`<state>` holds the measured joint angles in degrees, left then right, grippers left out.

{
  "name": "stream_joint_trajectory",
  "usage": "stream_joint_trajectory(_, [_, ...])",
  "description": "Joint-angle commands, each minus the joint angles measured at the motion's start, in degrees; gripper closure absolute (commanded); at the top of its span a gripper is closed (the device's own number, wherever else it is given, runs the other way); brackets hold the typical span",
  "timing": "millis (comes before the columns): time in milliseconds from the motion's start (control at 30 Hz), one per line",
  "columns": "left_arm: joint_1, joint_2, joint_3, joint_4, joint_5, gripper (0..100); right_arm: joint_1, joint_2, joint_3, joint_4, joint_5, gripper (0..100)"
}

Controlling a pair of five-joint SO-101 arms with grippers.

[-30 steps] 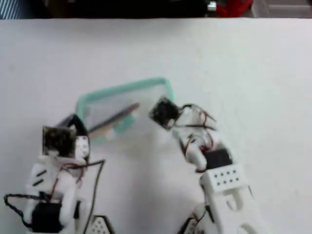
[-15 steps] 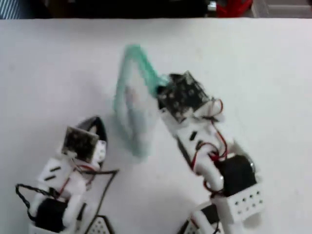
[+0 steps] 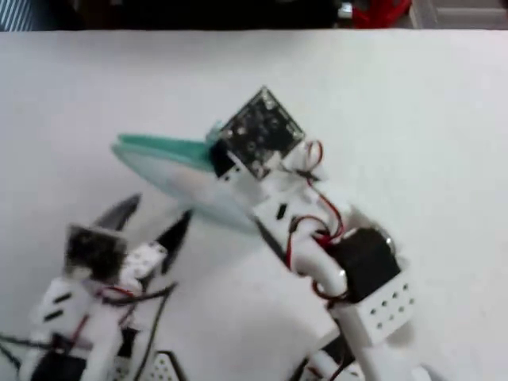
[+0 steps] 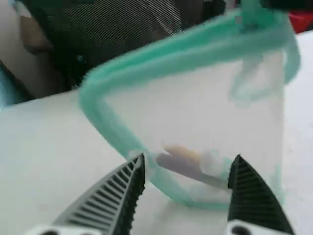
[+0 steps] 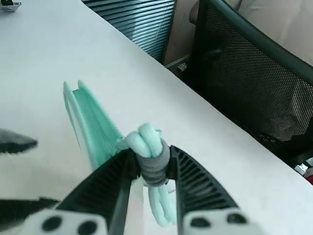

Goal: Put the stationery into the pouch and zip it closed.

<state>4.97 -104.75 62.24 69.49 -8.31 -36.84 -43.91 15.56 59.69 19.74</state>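
Observation:
The clear pouch (image 3: 178, 178) with its teal zip edge (image 3: 159, 148) hangs off the table, held up by my right gripper (image 3: 216, 151). In the right wrist view that gripper (image 5: 150, 164) is shut on the teal pull loop (image 5: 148, 139) at the pouch's end, and the teal edge (image 5: 93, 122) runs away to the upper left. My left gripper (image 3: 147, 221) stands open just in front of the pouch's lower side. Seen from the left wrist, its fingers (image 4: 128, 183) flank the pouch's bottom corner (image 4: 186, 196), where stationery (image 4: 188, 159) lies inside the pouch (image 4: 195, 107).
White table (image 3: 413, 103) spreads wide behind and to the right of the arms. A mesh chair (image 5: 254, 83) stands past the table's edge. The left arm's dark fingertips (image 5: 17, 143) show in the right wrist view.
The right arm has lifted the pouch off the table and swung it up and over to the left. The left gripper has drawn back toward the front and its fingers have spread open.

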Motion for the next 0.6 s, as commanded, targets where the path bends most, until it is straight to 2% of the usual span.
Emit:
stream_joint_trajectory(0, [-3.21,0.40,-11.25,0.88,-7.30,72,0.66,-0.57,2.11,0.13,1.85,97.9])
stream_joint_trajectory(100, [-0.66,0.48,-13.19,-0.26,-14.42,72,0.57,-1.01,4.40,0.13,1.93,97.9])
stream_joint_trajectory(200, [1.36,3.65,-13.36,-0.88,-17.05,72,0.31,-1.10,5.19,0.31,1.67,97.9])
stream_joint_trajectory(300, [1.19,10.77,-16.26,-3.08,-15.82,72,0.22,-1.10,5.27,1.01,1.67,97.9])
stream_joint_trajectory(400, [-1.19,17.19,-20.31,-3.43,-10.20,72,0.40,-1.10,5.27,1.36,1.85,97.9])
stream_joint_trajectory(567, [-3.82,20.18,-19.43,-3.78,-8.09,72,0.75,-1.01,5.27,1.54,2.11,97.9])
